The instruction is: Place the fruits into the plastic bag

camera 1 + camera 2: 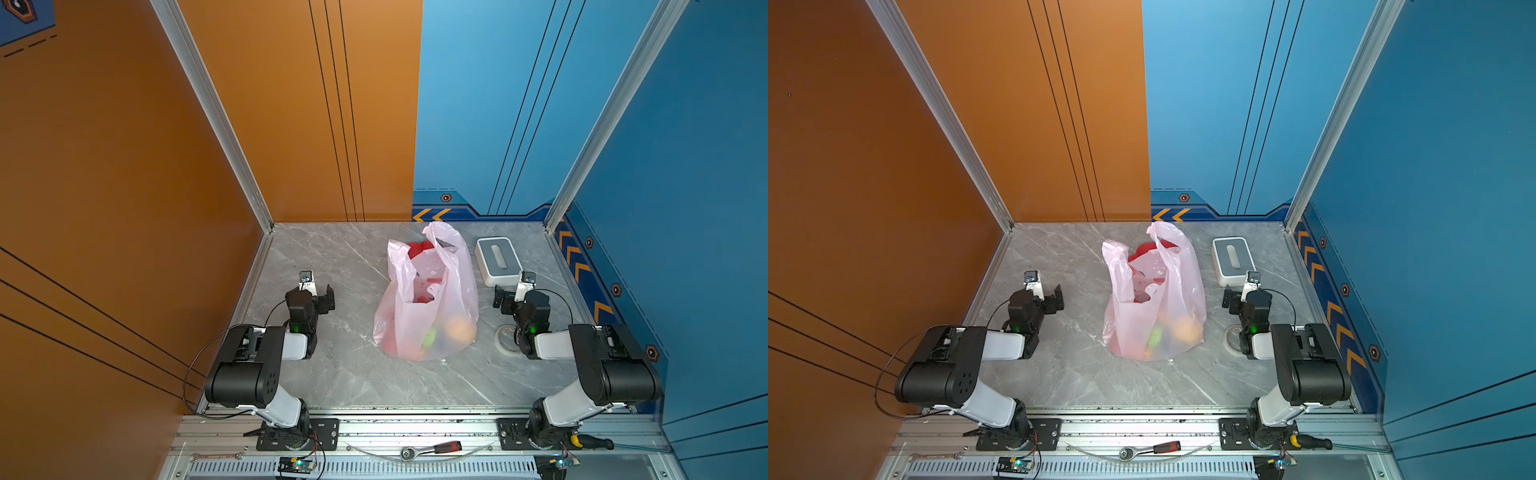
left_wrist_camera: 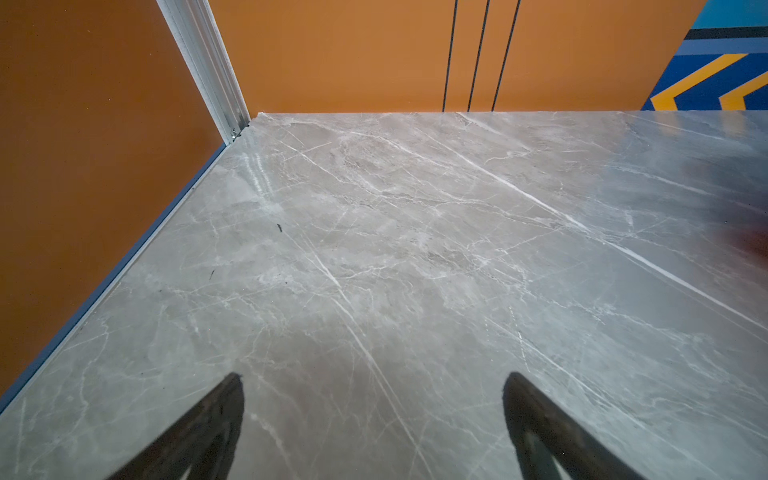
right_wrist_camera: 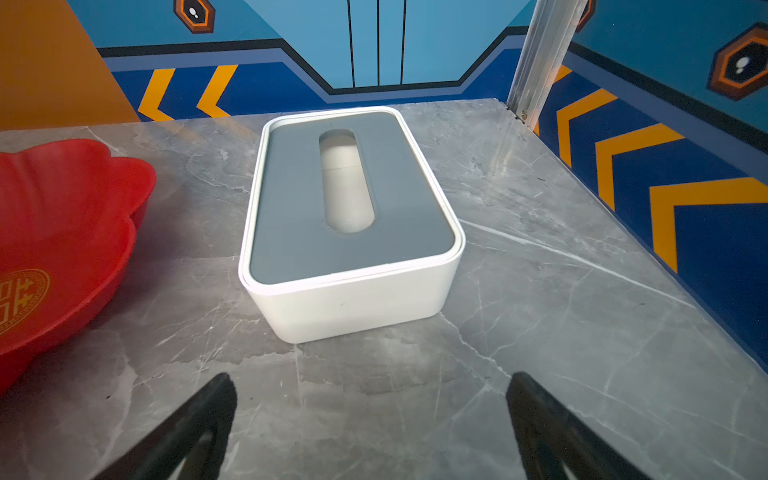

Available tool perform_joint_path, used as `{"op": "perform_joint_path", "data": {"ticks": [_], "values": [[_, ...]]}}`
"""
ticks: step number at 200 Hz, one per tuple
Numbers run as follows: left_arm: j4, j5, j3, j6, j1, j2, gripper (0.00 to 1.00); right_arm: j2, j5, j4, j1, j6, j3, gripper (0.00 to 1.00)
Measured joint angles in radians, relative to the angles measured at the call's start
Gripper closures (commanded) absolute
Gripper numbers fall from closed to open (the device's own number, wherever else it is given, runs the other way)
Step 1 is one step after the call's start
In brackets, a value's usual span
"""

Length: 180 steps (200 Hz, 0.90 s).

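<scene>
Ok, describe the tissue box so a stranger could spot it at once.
On the grey marble table, look toward the far right corner, right of the pink plastic bag. The tissue box is the only white rounded box, with a grey lid and oval slot.

The plastic bag [image 1: 455,291] is pink, the dish [image 3: 70,216] red (gold emblem [image 3: 20,297]).

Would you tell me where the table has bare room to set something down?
Free: the far left table corner beyond the left gripper, and the near strip before the bag. Crowded: between bag, tissue box and right gripper.
</scene>
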Motion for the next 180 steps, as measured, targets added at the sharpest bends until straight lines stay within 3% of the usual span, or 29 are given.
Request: {"op": "perform_joint_path", "data": {"ticks": [180], "values": [[-0.008, 0.018, 0.0, 0.011, -0.013, 0.0, 0.02, 0.0, -0.045, 0.0, 0.0, 0.0, 0.0, 0.0]]}}
